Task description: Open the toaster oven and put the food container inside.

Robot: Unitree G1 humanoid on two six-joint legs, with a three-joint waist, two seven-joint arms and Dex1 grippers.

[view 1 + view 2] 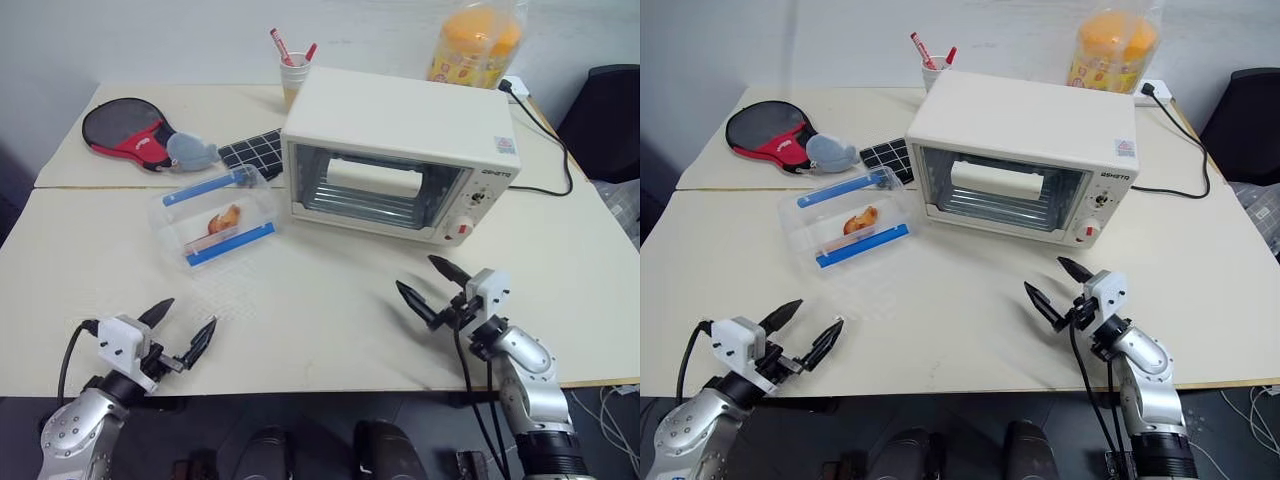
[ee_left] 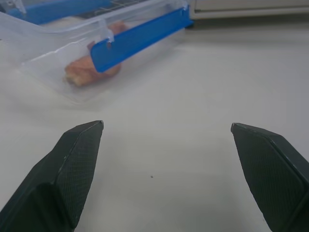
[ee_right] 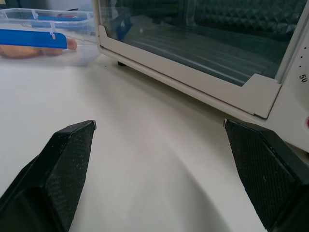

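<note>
This looks like a lab or office room set up for tests, not a kitchen. 2 plain cream tables [image 1: 330,300] are pushed together against a bare white wall [image 1: 150,40]. The toaster oven [image 1: 400,150] sits among odd things: a table tennis bat [image 1: 125,130], a paper cup of pens [image 1: 294,72], a big jar of orange snacks [image 1: 475,40]. Its black cord [image 1: 550,140] runs to a power strip [image 1: 513,86], and a dark office chair [image 1: 605,110] stands at the side.
</note>
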